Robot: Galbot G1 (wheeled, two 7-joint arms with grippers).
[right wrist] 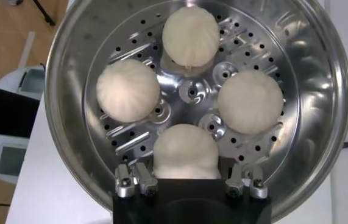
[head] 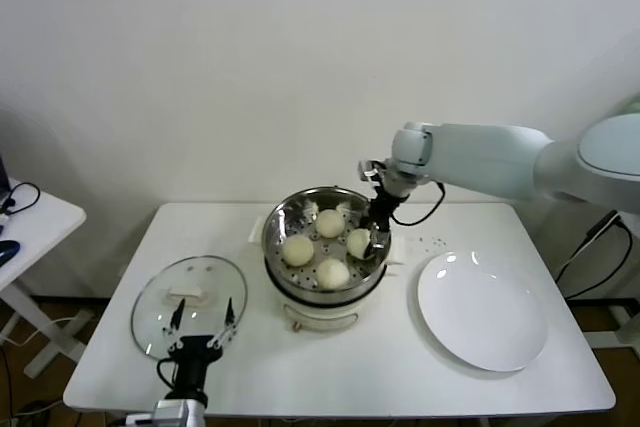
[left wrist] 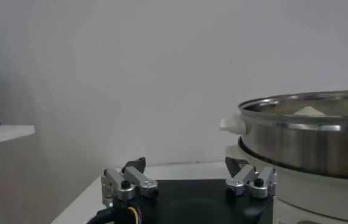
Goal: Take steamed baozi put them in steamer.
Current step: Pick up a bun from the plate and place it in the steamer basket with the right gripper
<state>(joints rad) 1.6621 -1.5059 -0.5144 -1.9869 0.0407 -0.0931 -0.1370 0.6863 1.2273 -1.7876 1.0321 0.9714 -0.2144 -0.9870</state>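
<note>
Item: white table [head: 400,367], rectangular, set against a pale wall.

Item: steamer [head: 275,232], a shiny steel basket with a perforated floor on a white cooker base [head: 320,315]. It stands near the middle of the table, closer to the back edge. In the right wrist view the basket [right wrist: 320,79] shows its holes and raised studs.

Item: steamed baozi, four, all inside the basket, arranged in a ring and apart from one another. In the head view: one toward the back edge [head: 330,222], one toward the left edge [head: 298,249], one toward the front edge [head: 333,273], one toward the right edge [head: 358,242]. In the right wrist view the same four appear [right wrist: 191,35] [right wrist: 128,90] [right wrist: 250,101] [right wrist: 186,152].

Item: right gripper [head: 378,237], reaching in over the basket's right rim from the right back corner. Its fingers [right wrist: 128,181] stand on either side of the nearest bun, spread about as wide as that bun; whether they touch it cannot be told.

Item: left gripper [head: 203,319], low at the front edge near the left corner, idle. Its fingers [left wrist: 128,182] are spread wide with nothing between them, seen also in the left wrist view [left wrist: 189,182].

Item: glass lid [head: 165,292], flat on the table toward the left edge, partly behind the left gripper.

Item: white plate [head: 485,312], toward the right edge, bare.

Item: second white table [head: 35,222], off the left side.
</note>
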